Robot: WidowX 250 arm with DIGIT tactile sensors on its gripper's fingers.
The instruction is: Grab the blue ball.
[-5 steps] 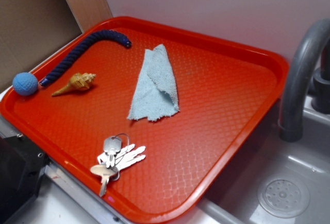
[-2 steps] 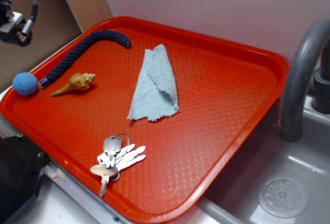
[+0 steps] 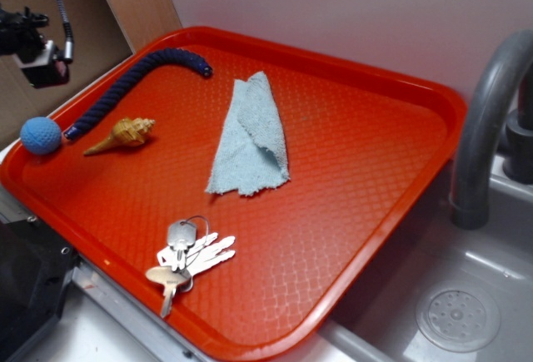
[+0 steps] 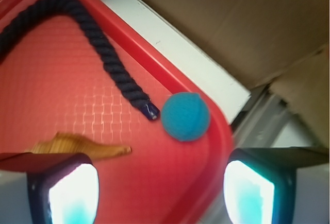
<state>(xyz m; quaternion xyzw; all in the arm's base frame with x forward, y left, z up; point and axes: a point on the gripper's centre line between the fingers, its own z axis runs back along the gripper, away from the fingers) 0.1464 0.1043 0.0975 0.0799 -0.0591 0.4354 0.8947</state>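
End effector [image 4: 161,185]: fingers [image 4: 64,193] spread wide and empty, raised above the tray's corner. Blue ball [image 4: 185,116]: below and between the fingers, resting in the corner of the red tray [image 3: 350,212], touching the capped end of the dark navy rope [image 3: 133,83]. Further out on the tray: seashell [image 3: 122,135] just beside the ball, pale blue cloth [image 3: 250,136] mid-tray, bunch of keys [image 3: 190,254] near the front rim; grey sink [image 3: 466,295] beyond.
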